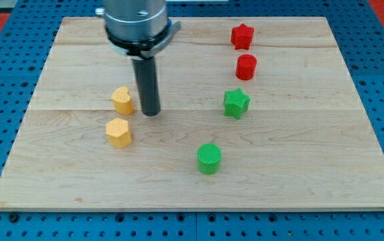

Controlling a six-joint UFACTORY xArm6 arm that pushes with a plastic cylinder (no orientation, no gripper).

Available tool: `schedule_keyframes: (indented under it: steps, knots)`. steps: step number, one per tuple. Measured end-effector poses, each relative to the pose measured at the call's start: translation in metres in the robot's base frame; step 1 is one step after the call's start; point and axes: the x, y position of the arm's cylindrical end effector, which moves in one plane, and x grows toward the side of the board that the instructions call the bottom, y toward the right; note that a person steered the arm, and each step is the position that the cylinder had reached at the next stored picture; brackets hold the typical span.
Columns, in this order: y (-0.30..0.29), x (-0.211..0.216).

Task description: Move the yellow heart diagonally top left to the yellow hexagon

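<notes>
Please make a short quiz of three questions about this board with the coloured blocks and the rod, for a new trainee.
1. True or false: my tip stands at the view's right of the yellow heart block, close beside it.
2. Which block lies nearest the view's bottom edge of the wooden board?
A. the red star block
B. the green cylinder block
C. the green star block
3. Fill in: the yellow hexagon block lies just ____ the yellow heart block in the view.

Key
1. True.
2. B. The red cylinder block lies between the two stars, also higher up.
3. Below.
</notes>
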Motion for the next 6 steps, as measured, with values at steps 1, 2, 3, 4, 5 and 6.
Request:
schedule_keyframes:
  steps: [1, 2, 3, 4, 5, 6]
  knots:
    - [-0.03, -0.002]
    - [0.013, -0.002]
    - [0.018, -0.019]
    - [-0.032, -0.025]
    - [-0.083, -0.028]
    - [-0.119, -0.034]
